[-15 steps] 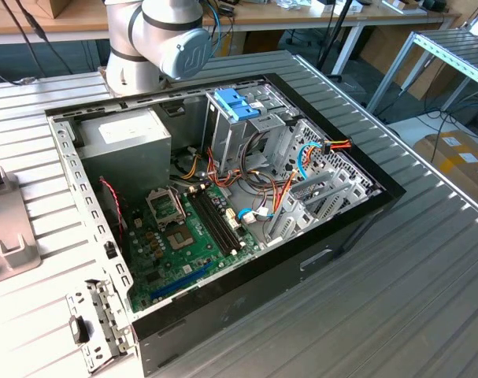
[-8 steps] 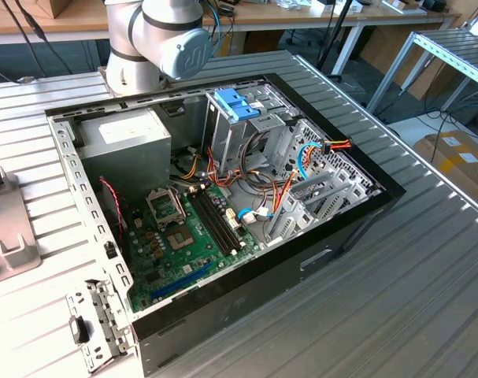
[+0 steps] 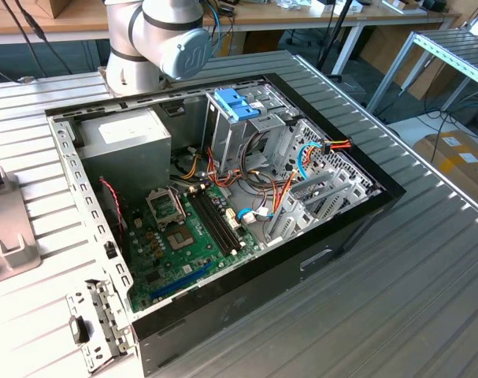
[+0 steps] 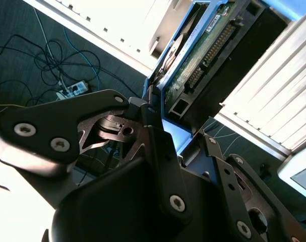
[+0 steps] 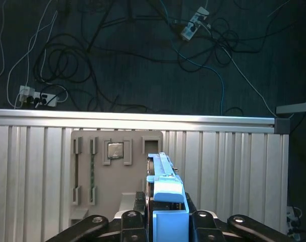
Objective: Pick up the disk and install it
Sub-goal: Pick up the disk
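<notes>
Gripping the disk (image 5: 164, 174) edge-on with jaws clamped on it, the gripper (image 5: 168, 218) holds it above the ribbed table (image 5: 233, 171), over an edge of the grey tray (image 5: 127, 182) that carries a chip (image 5: 115, 150) and a memory stick (image 5: 92, 174).

Grey arm joint (image 3: 156, 35) held high, tool (image 5: 165, 214) clamped on the disk (image 5: 165, 187) from both sides

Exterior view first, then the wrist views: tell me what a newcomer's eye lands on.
In the exterior view, the open computer case on the ribbed table, its green motherboard bared, with the arm at its far edge. In the first wrist view, the pincer grips the disk with its blue side pieces, a grey parts tray beyond.
</notes>
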`<state>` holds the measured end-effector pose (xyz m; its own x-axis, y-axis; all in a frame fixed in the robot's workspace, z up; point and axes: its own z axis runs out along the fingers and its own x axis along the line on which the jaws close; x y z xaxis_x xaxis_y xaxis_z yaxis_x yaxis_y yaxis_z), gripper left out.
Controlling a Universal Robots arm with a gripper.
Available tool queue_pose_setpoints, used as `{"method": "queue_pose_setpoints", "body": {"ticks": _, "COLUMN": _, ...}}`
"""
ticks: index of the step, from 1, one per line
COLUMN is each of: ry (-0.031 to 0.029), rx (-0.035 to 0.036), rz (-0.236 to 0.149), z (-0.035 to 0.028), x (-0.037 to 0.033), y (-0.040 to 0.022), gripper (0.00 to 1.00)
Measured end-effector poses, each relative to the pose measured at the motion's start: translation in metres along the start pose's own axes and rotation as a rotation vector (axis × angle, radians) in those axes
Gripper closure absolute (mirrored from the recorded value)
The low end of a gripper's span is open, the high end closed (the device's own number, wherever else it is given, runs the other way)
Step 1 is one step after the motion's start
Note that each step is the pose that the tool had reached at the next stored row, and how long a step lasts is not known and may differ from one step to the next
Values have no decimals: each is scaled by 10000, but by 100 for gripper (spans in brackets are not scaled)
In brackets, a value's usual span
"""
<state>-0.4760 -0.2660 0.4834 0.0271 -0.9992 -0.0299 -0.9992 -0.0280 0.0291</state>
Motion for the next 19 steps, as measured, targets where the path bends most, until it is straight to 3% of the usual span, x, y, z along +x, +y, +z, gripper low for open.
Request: {"method": "queue_pose_setpoints", "body": {"ticks": 19, "ry": 0, "rx": 1, "rz": 0, "z": -4, "x": 7, "y": -136, "gripper": 63}}
